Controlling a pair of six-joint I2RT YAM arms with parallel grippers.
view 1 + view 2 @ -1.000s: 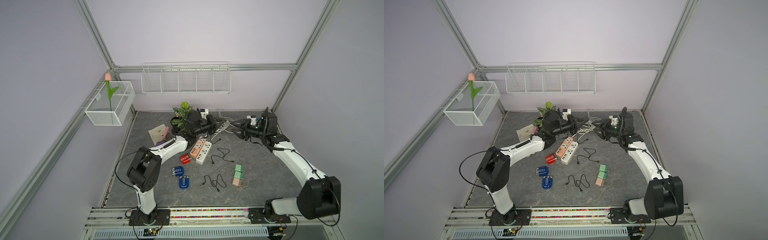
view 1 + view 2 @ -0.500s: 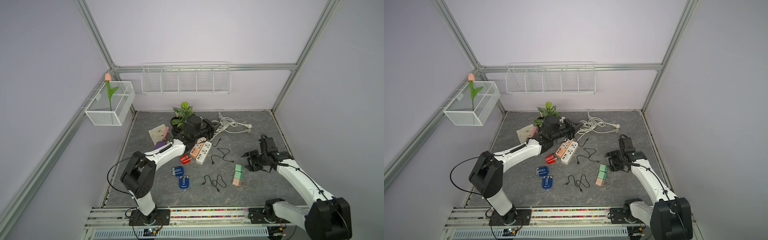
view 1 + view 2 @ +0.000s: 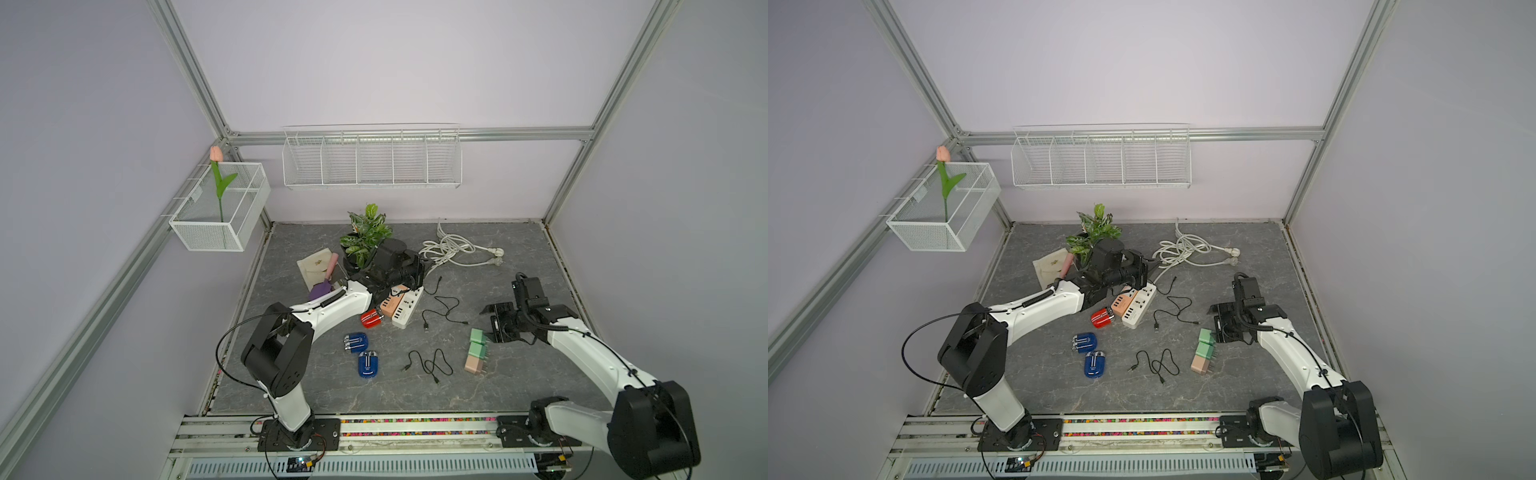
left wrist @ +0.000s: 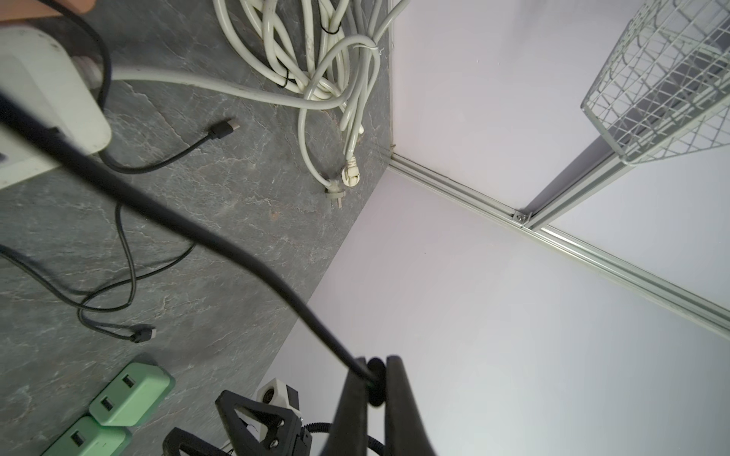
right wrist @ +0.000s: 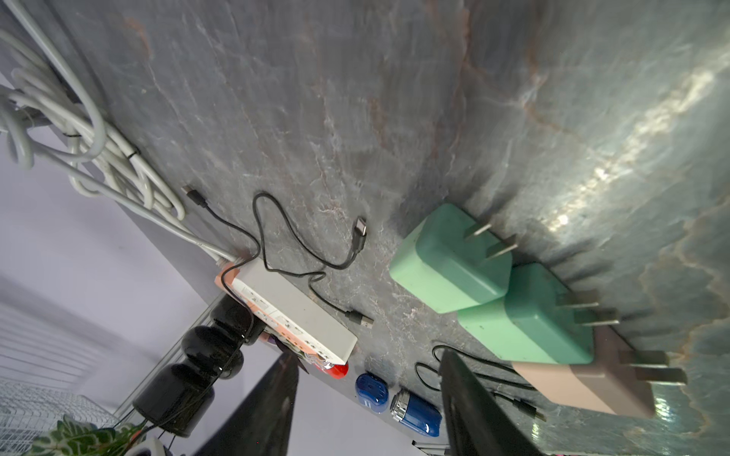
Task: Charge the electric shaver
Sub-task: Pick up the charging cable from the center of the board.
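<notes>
Top views high, front, looking down on whole table (image 3: pixel 511 386), wrist views close, sharing green chargers (image 4: pixel 130 398)

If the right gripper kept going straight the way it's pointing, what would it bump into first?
Probably the grey marbled tabletop, just beside a mint-green plug adapter. The open right gripper points down at it, though depth is unclear.

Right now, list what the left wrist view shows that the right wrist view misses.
Only left wrist: two white plugs and the left hand shut on a black cable. Only right wrist: two blue shavers, a red shaver, the pink charger. Both: green chargers, white power strip, coiled white cord.
</notes>
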